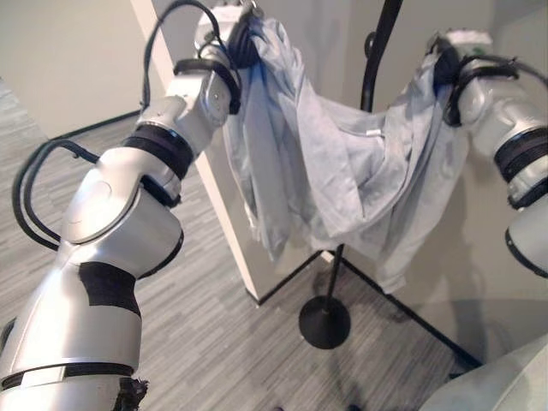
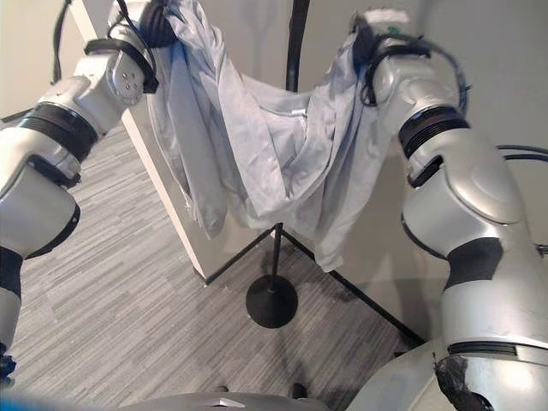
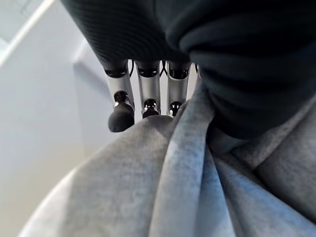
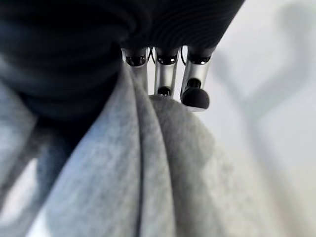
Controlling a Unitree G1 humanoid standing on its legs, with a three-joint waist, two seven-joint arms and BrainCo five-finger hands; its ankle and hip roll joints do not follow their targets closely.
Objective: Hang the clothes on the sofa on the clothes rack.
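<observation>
One pale grey garment hangs stretched between two raised hands in the upper half of the frame, its long axis running left to right and sagging in the middle. The left hand has its fingers curled over a bunched corner of cloth at upper left. The right hand clamps the opposite corner at upper right in the same way. One black clothes rack stands just behind the garment's sagging centre, its pole rising between the hands and its round base on the floor below. The pole appears somewhat nearer the right hand. Judged next: carry the span onto the rack's top.
</observation>
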